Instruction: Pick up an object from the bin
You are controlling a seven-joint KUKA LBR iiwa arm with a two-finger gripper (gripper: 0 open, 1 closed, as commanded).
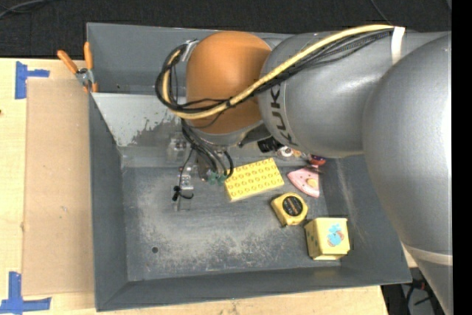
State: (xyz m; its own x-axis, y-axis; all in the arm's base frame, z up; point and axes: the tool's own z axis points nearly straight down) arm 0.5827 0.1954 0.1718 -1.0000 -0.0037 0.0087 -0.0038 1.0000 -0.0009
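Observation:
My gripper point(184, 188) hangs below the orange cover over the bin's floor, left of centre, with bare grey floor beneath it. The nearest thing is a flat yellow studded plate point(254, 178), lying just to the gripper's right and apart from it. Further right lies a pink, rounded piece point(304, 181). A small yellow tape measure with a black face point(290, 209) sits in front of the plate.
A yellow cube-shaped box with a blue picture point(327, 237) stands near the front right corner. A small red item point(317, 160) peeks out from under the arm. The arm covers the back right of the bin. Bare floor spreads across the left and front.

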